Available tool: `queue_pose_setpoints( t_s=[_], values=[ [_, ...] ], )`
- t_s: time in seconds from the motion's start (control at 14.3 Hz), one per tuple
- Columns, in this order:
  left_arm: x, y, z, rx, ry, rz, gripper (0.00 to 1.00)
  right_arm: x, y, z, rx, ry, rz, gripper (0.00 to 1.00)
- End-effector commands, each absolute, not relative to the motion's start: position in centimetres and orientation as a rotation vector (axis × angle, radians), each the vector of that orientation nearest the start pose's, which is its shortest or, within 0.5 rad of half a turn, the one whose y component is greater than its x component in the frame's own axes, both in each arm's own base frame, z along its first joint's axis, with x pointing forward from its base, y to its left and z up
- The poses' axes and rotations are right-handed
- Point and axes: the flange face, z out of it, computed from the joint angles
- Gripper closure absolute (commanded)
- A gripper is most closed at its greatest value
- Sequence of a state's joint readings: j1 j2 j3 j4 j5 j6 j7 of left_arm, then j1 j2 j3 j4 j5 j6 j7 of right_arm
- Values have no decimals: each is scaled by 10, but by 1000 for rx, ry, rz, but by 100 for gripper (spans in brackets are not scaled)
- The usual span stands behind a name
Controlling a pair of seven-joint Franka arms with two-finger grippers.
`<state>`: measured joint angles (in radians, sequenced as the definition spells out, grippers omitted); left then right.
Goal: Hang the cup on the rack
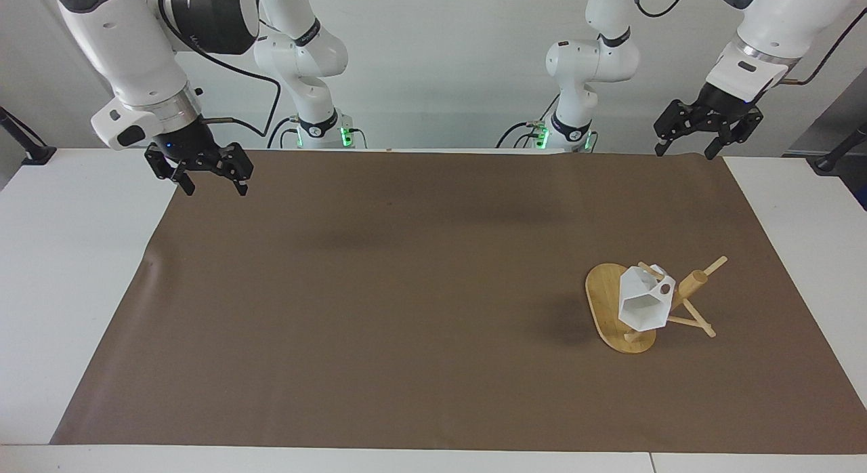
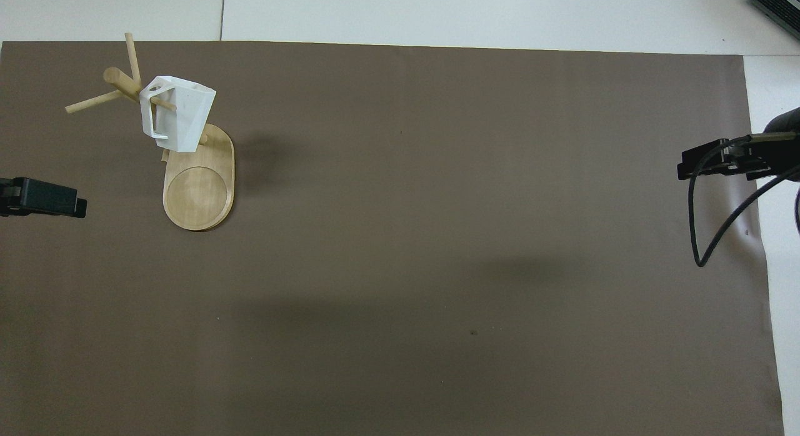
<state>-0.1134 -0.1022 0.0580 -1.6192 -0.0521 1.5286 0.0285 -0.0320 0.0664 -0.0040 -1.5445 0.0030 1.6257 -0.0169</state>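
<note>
On a rack point(image 1: 609, 307) peg, the cup point(image 1: 642, 303), well apart from both wide-open, empty hands.

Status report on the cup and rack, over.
Left gripper and right gripper open, empty, raised at the robots' edge. Cup hangs on rack peg. Nothing in the way.
</note>
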Motion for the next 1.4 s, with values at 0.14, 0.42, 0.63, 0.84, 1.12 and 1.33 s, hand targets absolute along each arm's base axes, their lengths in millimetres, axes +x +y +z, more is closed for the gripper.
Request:
queue_pose_setpoints(
  t_s=[0.14, 0.42, 0.63, 0.84, 1.12, 1.33],
  values=[
    [507, -29, 650, -3180, 157, 1, 0, 573, -20, 606, -3128, 49, -5, 0],
    [511, -27, 643, -3167, 162, -28, 0, 573, -18, 605, -3128, 42, -3, 0],
    [510, -24, 638, -3148, 163, -33, 0, 573, -19, 605, -3128, 44, -3, 0],
    [511, -25, 636, -3141, 162, -26, 0, 573, -19, 605, -3128, 44, -3, 0],
    [511, -27, 637, -3143, 153, -40, 0, 573, -20, 605, -3128, 49, 0, 0],
    [511, -29, 637, -3143, 153, -48, 0, 573, -20, 605, -3128, 46, -3, 0]
  ],
)
